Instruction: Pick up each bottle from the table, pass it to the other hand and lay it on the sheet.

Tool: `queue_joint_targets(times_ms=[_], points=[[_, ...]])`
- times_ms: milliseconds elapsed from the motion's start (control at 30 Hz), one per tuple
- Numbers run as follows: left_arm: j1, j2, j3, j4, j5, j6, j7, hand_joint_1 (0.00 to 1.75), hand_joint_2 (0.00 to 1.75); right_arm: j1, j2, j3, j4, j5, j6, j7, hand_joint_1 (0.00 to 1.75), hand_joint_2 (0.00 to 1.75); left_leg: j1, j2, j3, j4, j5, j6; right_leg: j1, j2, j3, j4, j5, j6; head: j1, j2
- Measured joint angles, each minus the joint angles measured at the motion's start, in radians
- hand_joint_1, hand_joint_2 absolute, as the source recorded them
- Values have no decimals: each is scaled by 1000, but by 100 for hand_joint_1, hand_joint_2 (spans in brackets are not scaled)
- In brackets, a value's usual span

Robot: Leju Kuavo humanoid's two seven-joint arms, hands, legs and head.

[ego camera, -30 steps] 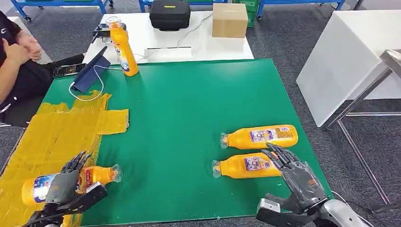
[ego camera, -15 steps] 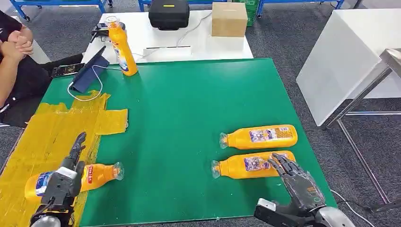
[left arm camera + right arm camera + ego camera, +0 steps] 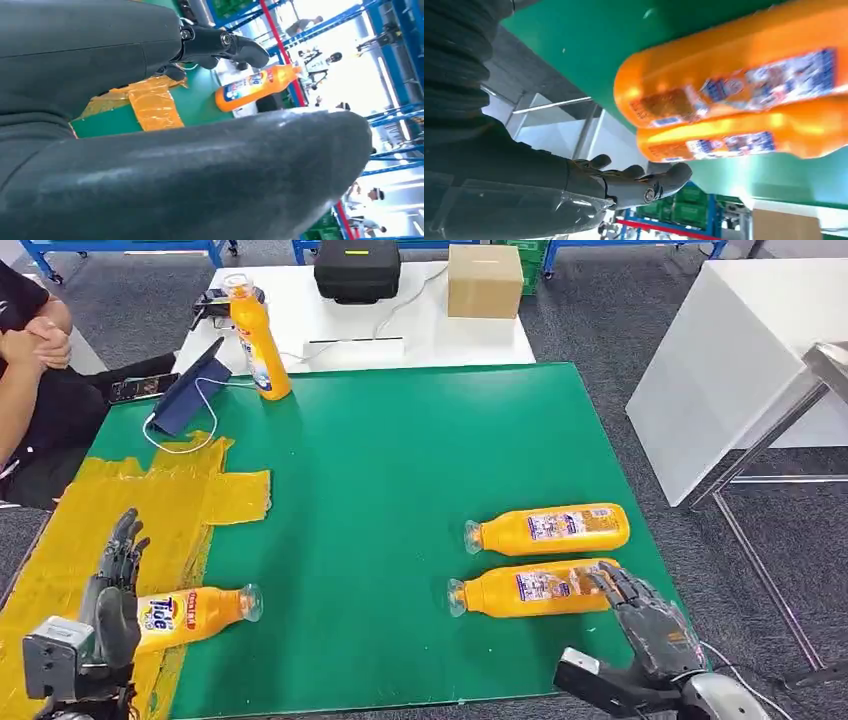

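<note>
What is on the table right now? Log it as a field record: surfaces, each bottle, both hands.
surface: green mat with yellow sheet on its left side
placed bottle: lying partly on the sheet, cap toward the mat
waiting bottles: near bottle and far bottle, lying side by side at the right
upright bottle: at the mat's far left corner
left hand: fingers spread, beside the placed bottle
right hand: open, fingertips at the near bottle's base

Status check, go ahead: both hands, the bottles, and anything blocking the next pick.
Left hand open beside the bottle on the yellow sheet. Right hand open, fingers at the near bottle. Nothing blocking.
</note>
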Motion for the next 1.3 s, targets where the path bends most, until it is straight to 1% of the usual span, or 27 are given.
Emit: queue_joint_targets(times_ms=[167, 533, 667, 967, 1067, 1167, 1300], points=[[3, -3, 0, -11, -2, 0, -4, 0, 0, -22, 14, -27, 21, -1, 22, -11, 0, 175, 0, 0, 0, 0, 0, 0, 0, 0, 0, 0, 0, 0, 0, 0], [-16, -3, -2, -11, 15, -3, -6, 0, 0, -160, 82, -35, 141, 32, 124, -53, 0, 175, 0, 1, 1, 0, 0, 0, 0, 0, 0, 0, 0, 0, 0, 0], [-23, -3, -2, -11, 26, -2, -11, 0, 0, -180, 98, -25, 174, 35, 134, -66, 0, 175, 0, 1, 1, 0, 0, 0, 0, 0, 0, 0, 0, 0, 0, 0], [-25, -3, -2, -11, 26, -2, -13, 0, 0, -184, 100, -24, 179, 36, 134, -68, 0, 175, 0, 1, 1, 0, 0, 0, 0, 0, 0, 0, 0, 0, 0, 0], [-29, -5, -2, -11, 30, 3, -19, 0, 0, -197, 110, -7, 196, 47, 144, -74, 0, 175, 0, 0, 0, 0, 0, 0, 0, 0, -1, 0, 0, 0, 0, 0], [-45, -8, -7, -10, 43, 3, -21, 0, 0, -229, 113, 61, 242, 72, 166, -91, 0, 175, 0, 0, 1, 0, 0, 0, 0, 0, 0, 0, 0, 0, 0, 0], [-55, -8, -14, -7, 52, 1, -21, 0, 0, -247, 113, 88, 267, 81, 173, -92, 0, 175, 0, 0, 1, 0, 0, 0, 0, 0, 0, 0, 0, 0, 0, 0]])
